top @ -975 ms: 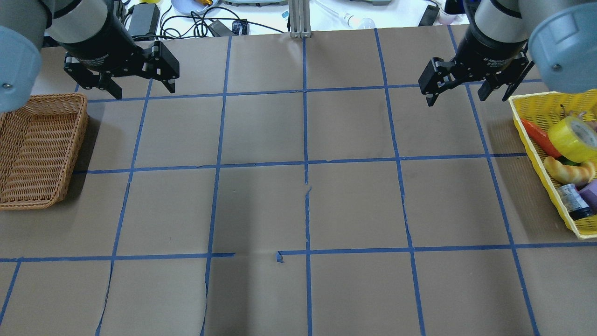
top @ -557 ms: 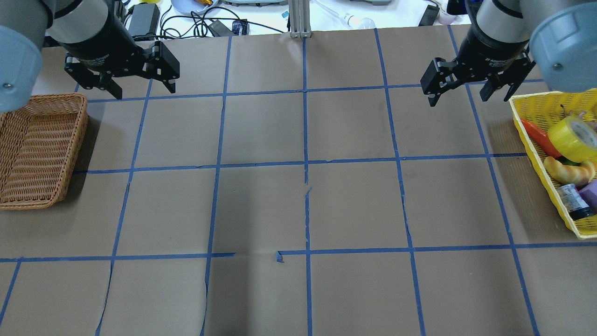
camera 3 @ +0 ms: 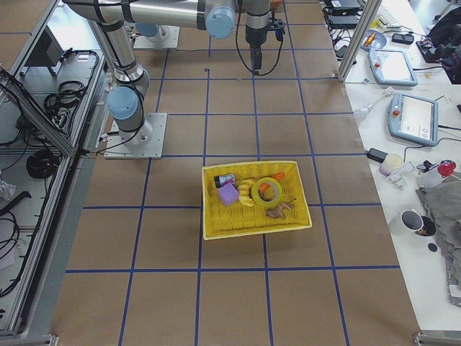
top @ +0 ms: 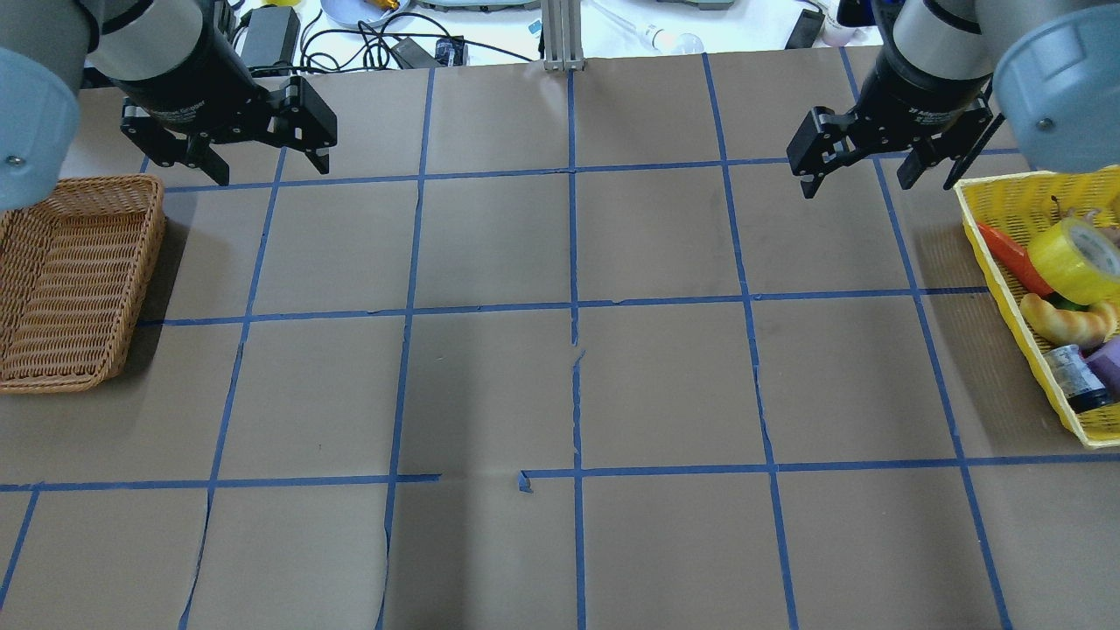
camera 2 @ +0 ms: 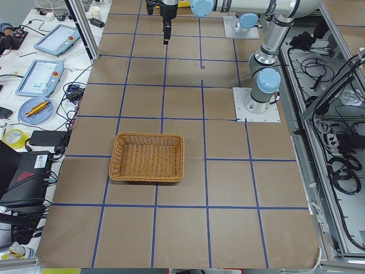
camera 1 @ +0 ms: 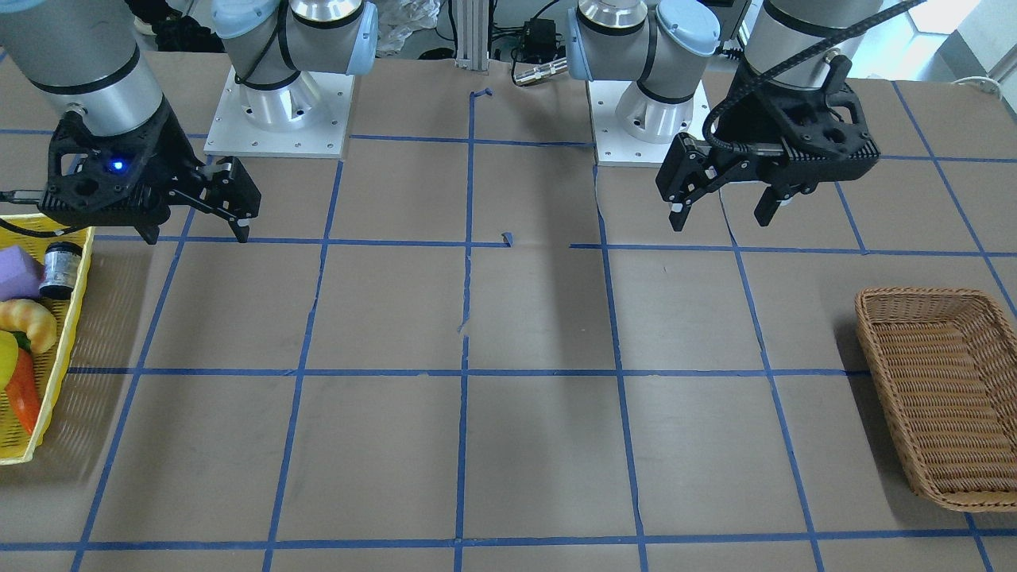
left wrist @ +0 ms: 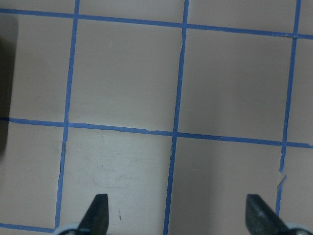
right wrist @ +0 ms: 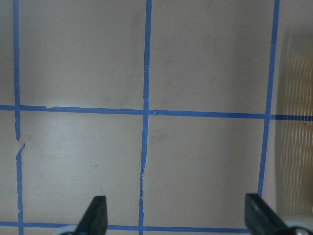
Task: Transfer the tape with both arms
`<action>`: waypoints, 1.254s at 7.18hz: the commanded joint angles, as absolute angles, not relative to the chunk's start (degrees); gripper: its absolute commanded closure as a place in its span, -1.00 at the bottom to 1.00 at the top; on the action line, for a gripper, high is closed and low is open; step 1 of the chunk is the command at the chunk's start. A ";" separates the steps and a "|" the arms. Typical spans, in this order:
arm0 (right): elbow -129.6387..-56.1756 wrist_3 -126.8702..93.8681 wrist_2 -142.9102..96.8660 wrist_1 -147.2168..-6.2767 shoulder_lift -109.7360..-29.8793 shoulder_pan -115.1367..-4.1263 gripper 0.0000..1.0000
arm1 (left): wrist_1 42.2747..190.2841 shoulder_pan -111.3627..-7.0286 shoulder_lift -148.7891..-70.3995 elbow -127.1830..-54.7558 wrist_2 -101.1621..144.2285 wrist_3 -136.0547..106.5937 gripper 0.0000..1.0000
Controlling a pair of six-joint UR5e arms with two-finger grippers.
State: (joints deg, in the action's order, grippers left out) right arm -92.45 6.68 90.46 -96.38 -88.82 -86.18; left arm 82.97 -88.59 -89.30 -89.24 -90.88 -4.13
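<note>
The yellow tape roll (top: 1074,258) with a pale core lies tilted in the yellow mesh basket (top: 997,262) at the table's right edge, and also shows in the exterior right view (camera 3: 266,189). My right gripper (top: 859,184) is open and empty, hovering over the table to the left of the basket's far corner, apart from the tape; it also shows in the front view (camera 1: 196,235) and its own wrist view (right wrist: 176,215). My left gripper (top: 267,166) is open and empty near the far corner of the wicker basket (top: 70,280); it also shows in the front view (camera 1: 721,221).
The yellow basket also holds a croissant (top: 1072,322), an orange carrot-like piece (top: 1015,258), a small dark bottle (top: 1076,378) and a purple block (top: 1109,363). The wicker basket (camera 1: 937,397) holds nothing. Blue tape lines grid the brown table. Cables and devices lie beyond the far edge.
The right gripper has wavered slightly in place beside the yellow basket. The left gripper, the tape and both baskets have not moved.
</note>
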 commanded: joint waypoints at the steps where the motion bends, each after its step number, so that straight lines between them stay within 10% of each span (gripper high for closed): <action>1: -92.37 6.68 90.35 -96.33 -88.77 -86.22 -1.00 | 82.97 -88.59 -89.30 -89.21 -90.88 -4.13 -1.00; 9: -92.46 6.68 91.14 -96.24 -88.59 -86.31 -1.00 | 83.06 -88.59 -89.21 -89.30 -90.88 -4.13 -1.00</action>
